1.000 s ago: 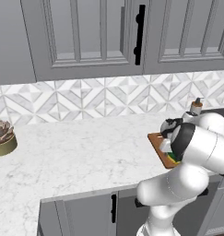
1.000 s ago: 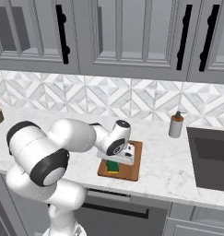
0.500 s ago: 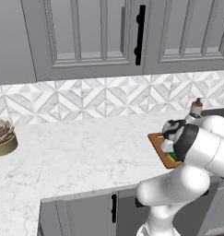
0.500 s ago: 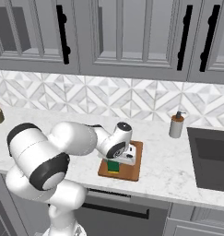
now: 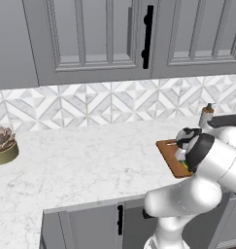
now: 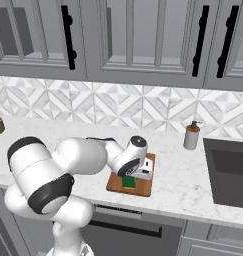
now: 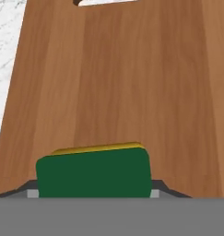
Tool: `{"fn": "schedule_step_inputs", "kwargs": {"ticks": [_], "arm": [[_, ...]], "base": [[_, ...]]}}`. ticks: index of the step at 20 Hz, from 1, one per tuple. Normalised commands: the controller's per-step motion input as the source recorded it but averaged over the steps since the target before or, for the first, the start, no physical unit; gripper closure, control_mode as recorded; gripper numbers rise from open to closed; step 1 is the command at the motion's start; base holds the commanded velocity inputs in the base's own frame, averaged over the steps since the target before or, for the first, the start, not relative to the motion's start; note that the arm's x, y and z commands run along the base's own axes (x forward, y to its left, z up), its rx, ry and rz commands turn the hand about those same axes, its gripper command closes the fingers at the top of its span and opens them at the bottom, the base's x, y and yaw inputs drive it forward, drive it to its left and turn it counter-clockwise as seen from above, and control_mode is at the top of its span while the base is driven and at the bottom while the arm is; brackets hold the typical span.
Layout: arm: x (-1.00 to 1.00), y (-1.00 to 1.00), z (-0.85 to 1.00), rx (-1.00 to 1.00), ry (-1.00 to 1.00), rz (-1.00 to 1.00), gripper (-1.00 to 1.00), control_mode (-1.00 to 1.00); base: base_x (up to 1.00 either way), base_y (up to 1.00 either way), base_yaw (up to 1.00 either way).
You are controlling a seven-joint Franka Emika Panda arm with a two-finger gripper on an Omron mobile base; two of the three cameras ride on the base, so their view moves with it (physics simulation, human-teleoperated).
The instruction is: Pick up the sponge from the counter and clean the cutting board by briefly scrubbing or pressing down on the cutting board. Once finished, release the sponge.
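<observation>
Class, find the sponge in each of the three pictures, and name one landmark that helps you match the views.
Left base view: sponge at right, a sliver beside the arm.
Right base view: sponge below centre, on the board's near end.
Hand view: sponge at bottom centre.
Shared landmark: the cutting board beneath it.

There is one sponge (image 7: 94, 171), directly at the gripper (image 6: 139, 174), and one cutting board (image 6: 143, 189) beneath the gripper. One marble surface (image 5: 85, 165) spreads out to both sides of the gripper. One soap dispenser bottle (image 6: 192, 135) stands beyond the gripper, toward the backsplash. One potted succulent (image 5: 2, 144) sits far to the gripper's left. One sink basin (image 6: 228, 170) lies off to the gripper's right. Three dark handles (image 6: 200, 40) can be counted on the wall cabinets above the gripper in the right base view.
</observation>
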Motion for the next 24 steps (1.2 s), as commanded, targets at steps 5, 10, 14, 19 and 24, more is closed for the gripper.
{"fn": "schedule_step_inputs", "kwargs": {"ticks": [5,10,14,19,24], "arm": [[0.12,-0.06,-0.11,-0.05,-0.04,0.0,1.0,-1.0],[0.41,0.0,-0.12,0.01,-0.02,0.0,1.0,-1.0],[0.36,0.0,-0.06,0.09,-0.07,0.0,1.0,-1.0],[0.41,0.0,0.0,0.09,-0.1,0.0,1.0,-1.0],[0.57,0.0,0.0,0.03,-0.07,0.0,1.0,-1.0]], "base": [[0.0,0.0,0.0],[0.0,0.0,0.0],[0.0,0.0,0.0],[0.0,0.0,0.0],[0.0,0.0,0.0]]}}
